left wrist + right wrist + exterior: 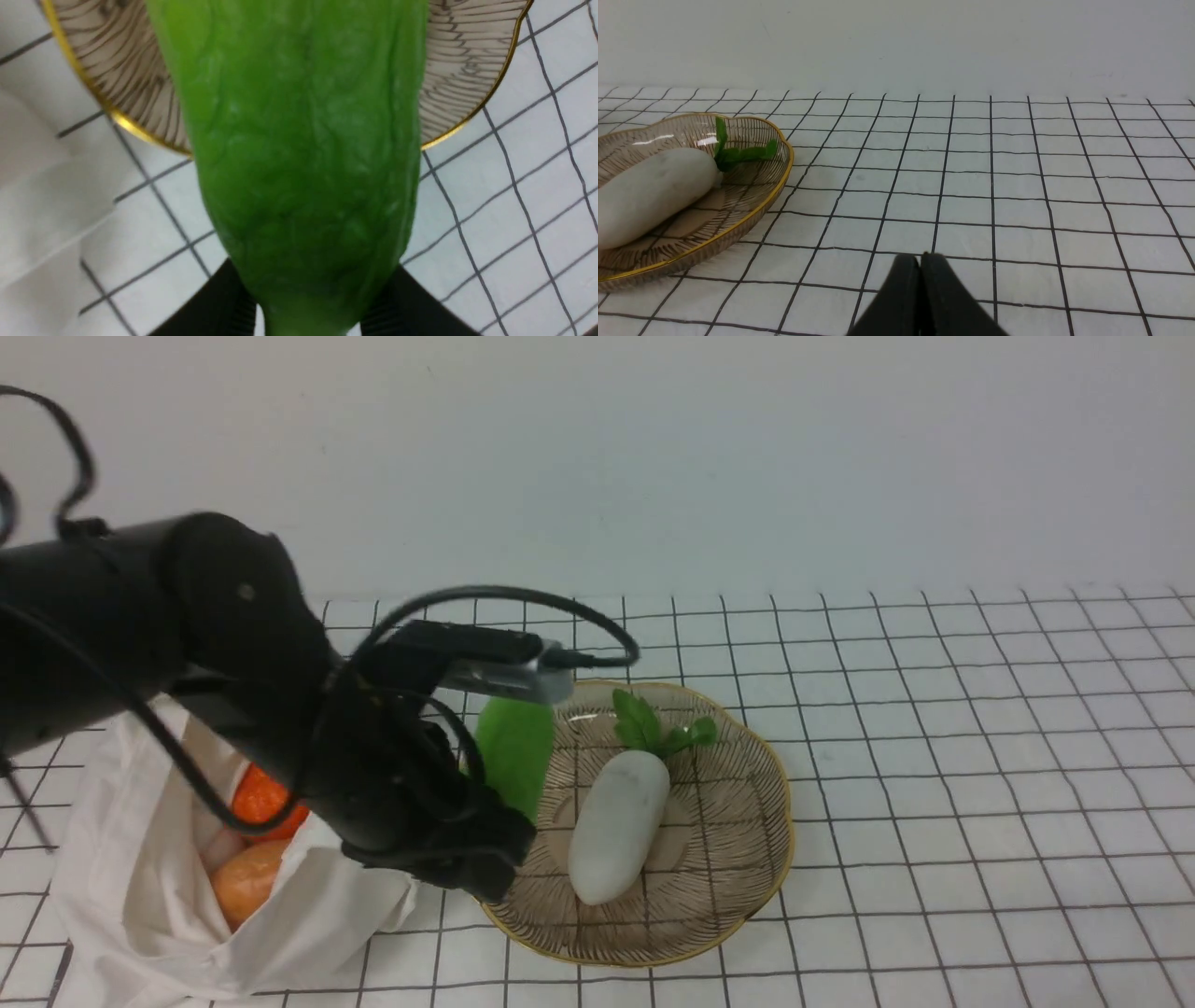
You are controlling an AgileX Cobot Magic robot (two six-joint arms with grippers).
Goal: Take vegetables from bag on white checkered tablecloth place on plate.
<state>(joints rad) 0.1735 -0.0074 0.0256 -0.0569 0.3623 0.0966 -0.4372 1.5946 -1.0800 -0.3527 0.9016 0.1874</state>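
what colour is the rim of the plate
Gold, running round the brownish ribbed plate; it shows best in the front view.

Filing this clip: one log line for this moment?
left gripper: shut on green vegetable | at plate rim | right gripper: shut, empty

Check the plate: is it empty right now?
No, a white radish with green leaves lies along the middle of the plate.
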